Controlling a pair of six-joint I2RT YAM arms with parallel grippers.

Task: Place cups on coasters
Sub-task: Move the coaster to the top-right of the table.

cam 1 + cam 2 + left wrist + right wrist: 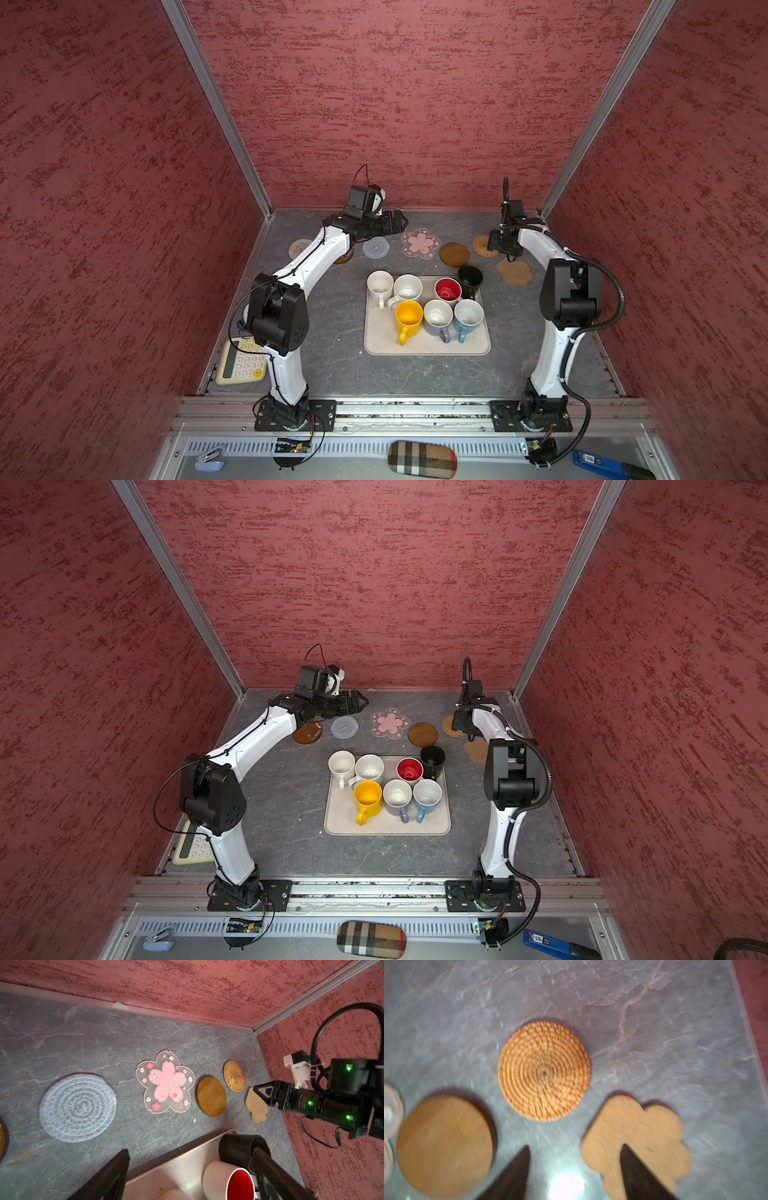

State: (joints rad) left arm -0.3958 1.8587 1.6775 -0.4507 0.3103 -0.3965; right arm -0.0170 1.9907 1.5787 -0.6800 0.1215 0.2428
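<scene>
Cups [437, 314] — seven handled ceramic mugs, white, yellow, lavender, blue, red-lined and black — stand upright, crowded on the large beige rectangular tray [428, 347], likely as a supply. The flat woven, wooden, flower and cork coasters [420, 244] lie bare and spaced in a row behind it, seemingly one per mug. The left gripper [399, 222] hangs above that row, jaws wide apart and empty; the right gripper [575, 1145] hovers there too, jaws partly apart, holding nothing.

Beige tray [428, 347]: two white mugs [380, 284] [407, 287], yellow mug [409, 318], lavender mug [437, 318], light blue mug [468, 316], red-lined white mug [448, 289], black mug [470, 278]. Beyond the tray: grey spiral mat [375, 247], pink flower mat [420, 244], brown disc [454, 254].
</scene>
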